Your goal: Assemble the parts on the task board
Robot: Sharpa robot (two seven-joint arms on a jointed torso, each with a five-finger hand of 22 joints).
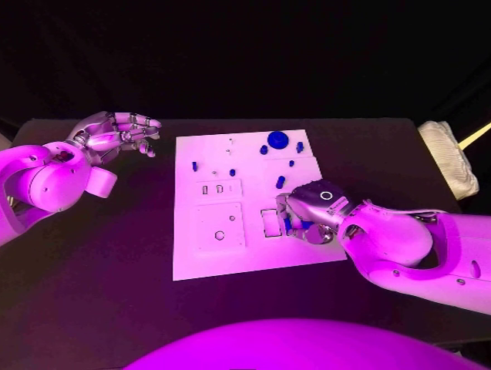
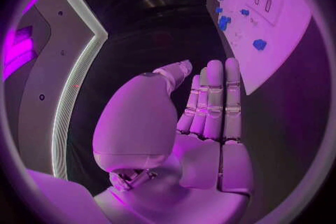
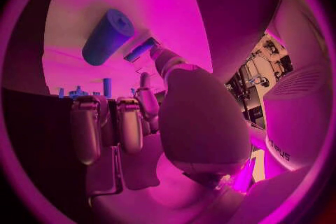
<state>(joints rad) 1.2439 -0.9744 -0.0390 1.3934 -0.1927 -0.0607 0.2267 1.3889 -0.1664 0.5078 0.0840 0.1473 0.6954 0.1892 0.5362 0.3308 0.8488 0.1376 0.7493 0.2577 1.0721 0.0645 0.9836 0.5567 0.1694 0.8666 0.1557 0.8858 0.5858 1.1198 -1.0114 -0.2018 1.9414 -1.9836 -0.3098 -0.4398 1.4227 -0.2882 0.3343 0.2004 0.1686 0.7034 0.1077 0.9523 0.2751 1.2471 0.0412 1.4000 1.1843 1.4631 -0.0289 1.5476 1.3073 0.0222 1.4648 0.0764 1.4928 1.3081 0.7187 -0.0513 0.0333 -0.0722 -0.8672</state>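
**Right hand above the task board, left hand idle off its far corner**

The task board (image 1: 240,254) lies flat in the middle of the black desk (image 1: 101,293), a white plate running from about 6 o'clock up to 12 o'clock in the head view. Small blue parts are scattered over its far half: a round blue disc (image 1: 277,139) near the far edge, toward 1 o'clock, a short blue peg (image 1: 280,182) lying nearer the board's centre, and several smaller blue pieces around them, too small to tell apart. Pale rectangular recesses sit in the board's middle and near-left areas.

The right hand (image 1: 310,212) hovers above the board's right edge, at roughly 4 o'clock from the board's centre, its fingers curled toward the surface beside a rectangular slot. In the right wrist view a blue cylinder (image 3: 108,36) lies on the white surface just past the fingers (image 3: 129,123), and a small blue piece (image 3: 140,49) sits at the tip of the thumb; whether the hand is pinching that piece or only hovering above it, I cannot tell.

The left hand (image 1: 121,132) hovers over the bare desk off the board's far-left corner, at about 10 o'clock, apart from the board. It holds nothing; the left wrist view shows its fingers (image 2: 213,101) straight and side by side, the thumb standing away from them.

A folded white cloth (image 1: 451,158) lies on the desk's right edge at 3 o'clock.
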